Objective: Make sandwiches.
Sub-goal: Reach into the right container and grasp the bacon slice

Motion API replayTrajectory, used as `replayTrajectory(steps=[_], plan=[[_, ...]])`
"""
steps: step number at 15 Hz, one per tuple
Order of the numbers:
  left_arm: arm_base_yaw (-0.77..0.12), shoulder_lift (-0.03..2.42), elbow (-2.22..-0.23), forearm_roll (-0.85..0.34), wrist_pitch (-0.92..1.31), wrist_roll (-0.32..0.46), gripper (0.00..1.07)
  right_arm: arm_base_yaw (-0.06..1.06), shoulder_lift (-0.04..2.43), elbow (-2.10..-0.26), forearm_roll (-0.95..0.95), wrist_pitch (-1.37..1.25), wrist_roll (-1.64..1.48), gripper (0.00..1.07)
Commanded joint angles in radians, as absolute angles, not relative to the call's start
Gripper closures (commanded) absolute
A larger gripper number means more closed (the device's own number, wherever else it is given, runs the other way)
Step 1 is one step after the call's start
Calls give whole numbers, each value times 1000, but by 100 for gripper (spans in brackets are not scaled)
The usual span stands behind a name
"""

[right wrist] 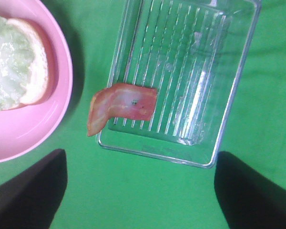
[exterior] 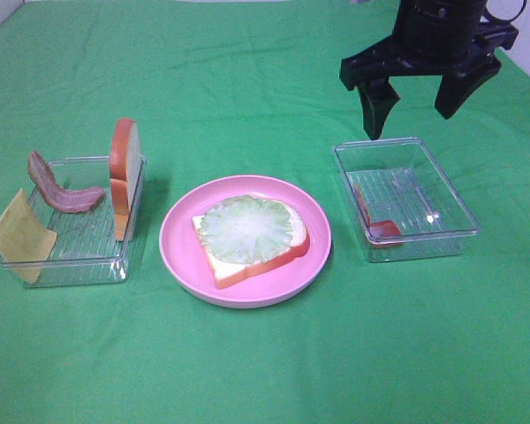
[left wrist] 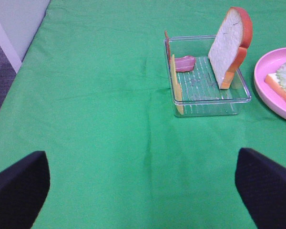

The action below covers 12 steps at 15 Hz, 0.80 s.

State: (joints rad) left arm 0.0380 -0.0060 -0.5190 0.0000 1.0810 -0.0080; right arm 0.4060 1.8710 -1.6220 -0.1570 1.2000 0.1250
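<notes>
While my right jaws hang spread wide and empty above the far side of the clear tray (exterior: 424, 247) that sits right of the pink plate (exterior: 181, 256), my left jaws are also parted and hold nothing, over bare green tabletop (left wrist: 114, 143) well apart from the plate. On the plate lies one bread slice (exterior: 256, 268), flat, with the lettuce leaf (exterior: 246, 228) spread on top of it. A bacon strip (right wrist: 124, 105) lies in the right-hand tray, draped over the wall nearest the plate. Left of the plate stands a second clear tray (exterior: 71, 256). In it, the other bread slice (exterior: 125, 172) stands upright against the wall closest to the plate, another bacon strip (exterior: 62, 193) curls behind it, and the cheese slice (exterior: 22, 237) leans at the end farthest from the plate.
</notes>
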Motion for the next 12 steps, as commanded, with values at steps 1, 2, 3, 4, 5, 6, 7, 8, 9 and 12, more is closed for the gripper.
replayTrajectory(steps=[1, 2, 3, 4, 5, 6, 7, 8, 9, 12], plan=[[39, -20, -518, 0, 1076, -8, 6, 405, 1864, -1549, -135, 1131, 137, 26], [39, -20, -518, 0, 1076, -8, 6, 405, 1864, -1531, -125, 1101, 137, 26], [39, -20, -518, 0, 1076, -8, 6, 405, 1865, -1520, -105, 1076, 137, 26], [39, -20, -518, 0, 1076, -8, 6, 405, 1873, -1517, -69, 1049, 137, 26], [39, -20, -518, 0, 1076, -8, 6, 405, 1887, -1517, -54, 1040, 137, 26], [39, -20, -518, 0, 1076, -8, 6, 405, 1912, -1517, -49, 1039, 137, 26], [39, -20, -518, 0, 1076, -8, 6, 405, 1939, -1517, -49, 1040, 137, 26], [39, -20, -518, 0, 1076, -8, 6, 405, 1951, -1517, -50, 1040, 137, 26], [39, -20, -518, 0, 1076, -8, 6, 405, 1975, -1517, -51, 1038, 137, 26], [39, -20, -518, 0, 1076, -8, 6, 405, 2056, -1517, -53, 1018, 150, 26]])
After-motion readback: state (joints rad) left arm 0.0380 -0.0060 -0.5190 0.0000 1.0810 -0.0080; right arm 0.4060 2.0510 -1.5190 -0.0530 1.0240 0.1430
